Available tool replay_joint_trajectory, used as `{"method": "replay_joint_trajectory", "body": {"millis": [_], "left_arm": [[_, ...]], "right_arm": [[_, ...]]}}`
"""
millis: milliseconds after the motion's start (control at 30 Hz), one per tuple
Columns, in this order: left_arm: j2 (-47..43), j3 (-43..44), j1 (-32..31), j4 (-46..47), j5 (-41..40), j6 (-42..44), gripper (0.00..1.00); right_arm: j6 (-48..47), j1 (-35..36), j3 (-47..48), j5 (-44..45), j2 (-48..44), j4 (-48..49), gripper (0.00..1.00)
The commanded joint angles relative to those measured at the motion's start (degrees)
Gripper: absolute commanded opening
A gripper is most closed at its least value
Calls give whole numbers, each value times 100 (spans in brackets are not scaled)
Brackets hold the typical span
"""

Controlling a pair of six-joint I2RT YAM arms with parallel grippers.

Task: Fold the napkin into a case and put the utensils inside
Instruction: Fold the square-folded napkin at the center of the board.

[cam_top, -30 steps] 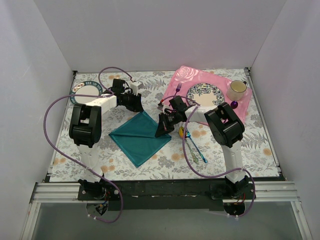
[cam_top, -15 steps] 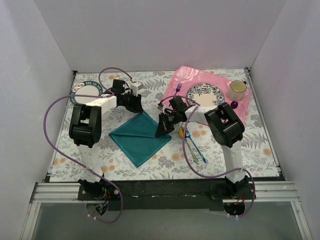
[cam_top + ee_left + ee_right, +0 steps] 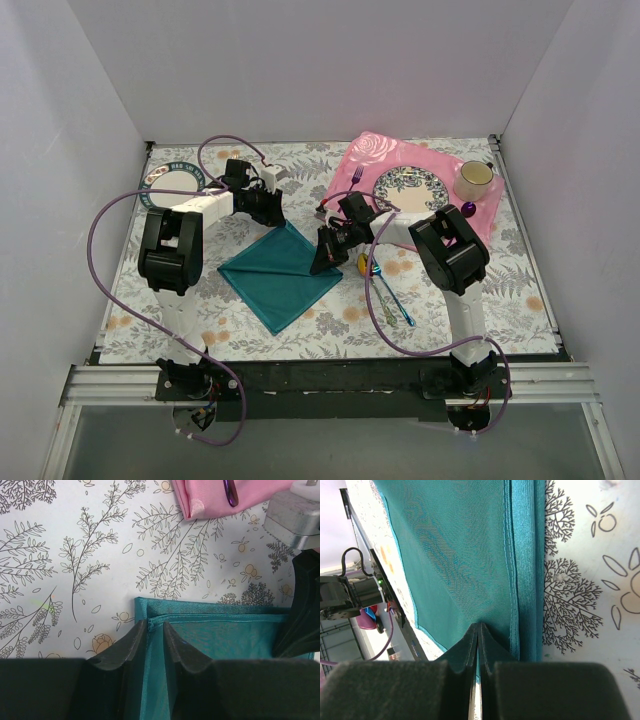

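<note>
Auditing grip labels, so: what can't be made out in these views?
Left wrist: whether left pincer pinches the napkin; its fingers cover the contact.
Right wrist: same for right pincer.
Top: the utensils, too small to separate.
Left wrist: purple utensil, cut by top edge.

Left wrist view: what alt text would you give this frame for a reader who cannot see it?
The left gripper is slightly open at the hemmed edge of the teal napkin near its corner, on a floral tablecloth. A pink placemat corner bearing a purple utensil shows at the top, and part of the right arm at the right edge.
</note>
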Motion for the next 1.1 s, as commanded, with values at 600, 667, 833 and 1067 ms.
{"method": "replay_joint_trajectory", "body": {"millis": [600,667,833,1067], "left_arm": [[-228,168,-58,-7,-4,116,13],[-289,168,-66,-7,-22,143,12],[-377,98,-119,-7,-83,239,11],[-553,-113,-154,46,-127,415,17]], "right_arm": [[-124,24,-37,266,142,-118,5],[-124,15,-37,266,134,-118,5],[-124,24,-46,266,125,-118,5],[-141,15,-37,266,116,-127,5]]}}
